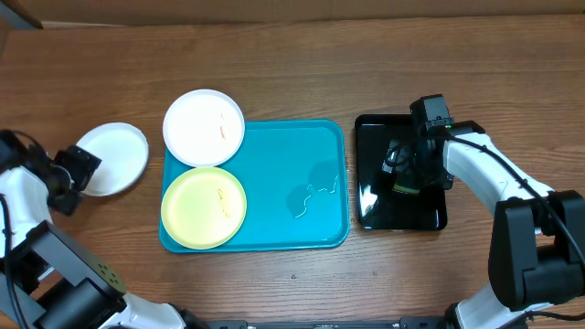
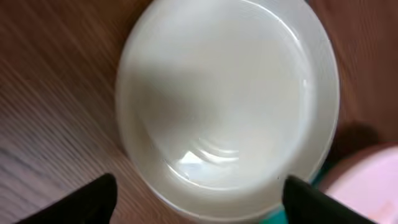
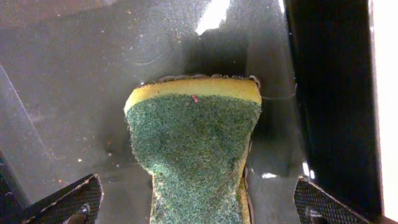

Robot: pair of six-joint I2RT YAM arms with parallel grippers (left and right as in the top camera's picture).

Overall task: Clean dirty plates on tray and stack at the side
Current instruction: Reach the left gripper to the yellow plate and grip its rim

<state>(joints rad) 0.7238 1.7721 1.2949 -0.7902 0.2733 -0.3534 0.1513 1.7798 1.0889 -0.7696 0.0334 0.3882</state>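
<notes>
The cyan tray [image 1: 315,151] lies mid-table. A white plate [image 1: 196,132] with a small orange smear rests on its far-left corner. A yellow-green plate [image 1: 196,215] with a faint smear lies on its near-left part. A third white plate [image 1: 119,151] lies on the table left of the tray and fills the left wrist view [image 2: 230,87]. My left gripper [image 1: 80,169] [image 2: 199,186] is open at that plate's rim and holds nothing. My right gripper [image 1: 407,178] [image 3: 196,186] is open astride a green-and-yellow sponge [image 3: 196,143] without touching it.
The sponge lies on a glossy black tray [image 1: 370,206] just right of the cyan tray. A thin pale squiggle [image 1: 320,194] lies on the cyan tray's right half. Brown wooden table [image 1: 292,55] all round. A blurred pinkish shape [image 2: 370,183] shows low right in the left wrist view.
</notes>
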